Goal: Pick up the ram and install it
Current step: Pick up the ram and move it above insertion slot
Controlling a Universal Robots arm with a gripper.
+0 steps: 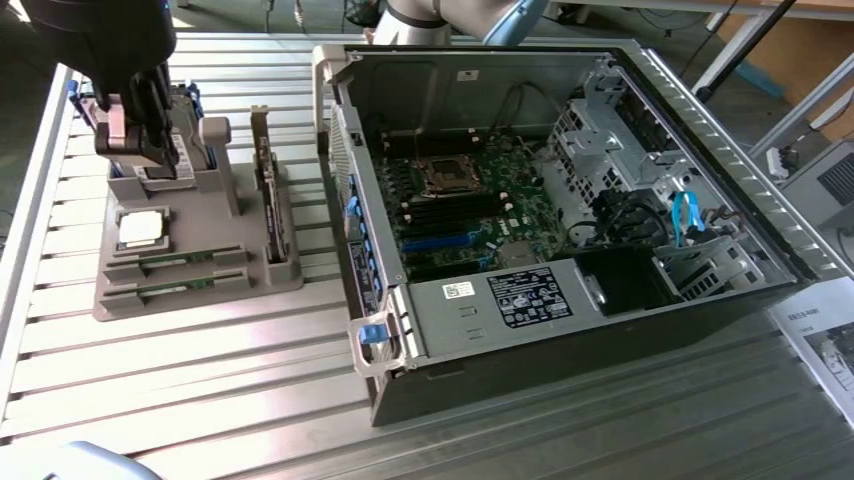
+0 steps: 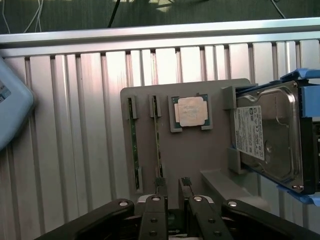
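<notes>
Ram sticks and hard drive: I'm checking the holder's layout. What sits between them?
The silver processor chip sits between the ram sticks and the hard drive, as the wrist view shows.

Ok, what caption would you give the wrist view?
Open jaws poised over a grey holder carrying two RAM sticks, a processor chip and a hard drive.

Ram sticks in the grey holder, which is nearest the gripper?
The thin green ram stick beside the square silver processor chip; the gripper hovers at its end.
</notes>
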